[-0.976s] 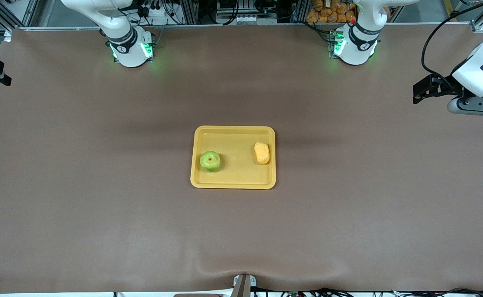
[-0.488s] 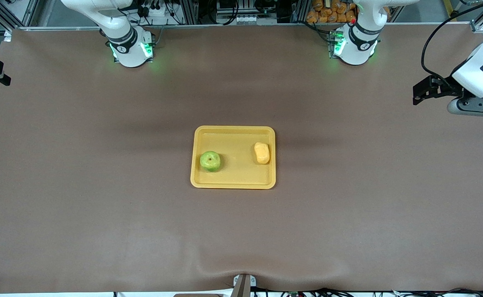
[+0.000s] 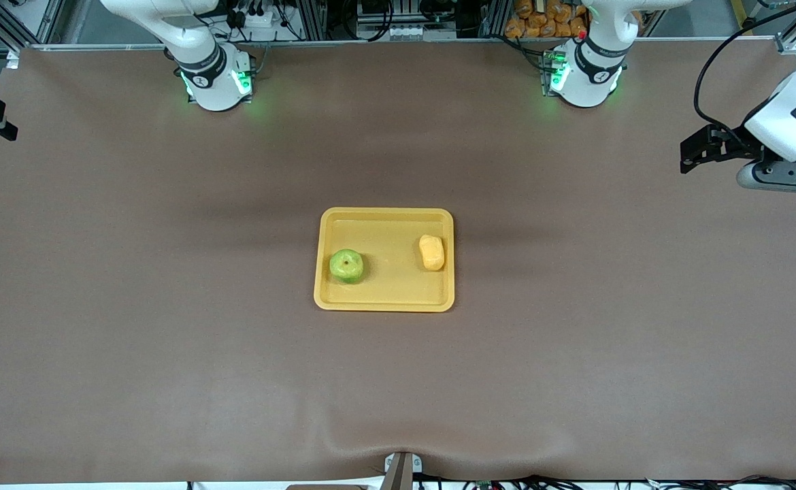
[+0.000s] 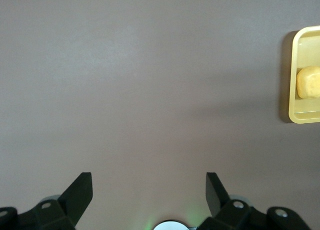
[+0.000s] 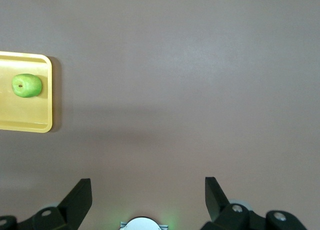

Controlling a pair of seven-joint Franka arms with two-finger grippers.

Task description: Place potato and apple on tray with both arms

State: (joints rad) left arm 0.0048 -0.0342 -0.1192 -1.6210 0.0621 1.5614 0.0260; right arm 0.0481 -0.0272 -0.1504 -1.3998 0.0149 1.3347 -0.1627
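Task looks done: round green apple point(image 3: 346, 266) & oblong yellow-orange potato point(image 3: 431, 252) lie on flat yellow plastic tray point(image 3: 384, 299), well apart; left gripper point(image 4: 149, 194) & right gripper point(image 5: 148, 192) over bare bench, fingers point(image 4: 80, 190) spread, empty.

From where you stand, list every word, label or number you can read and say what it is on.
None can be read.
Marks on the black bands of the two arm bases: too small to read.
The tray, apple and potato bear no text.
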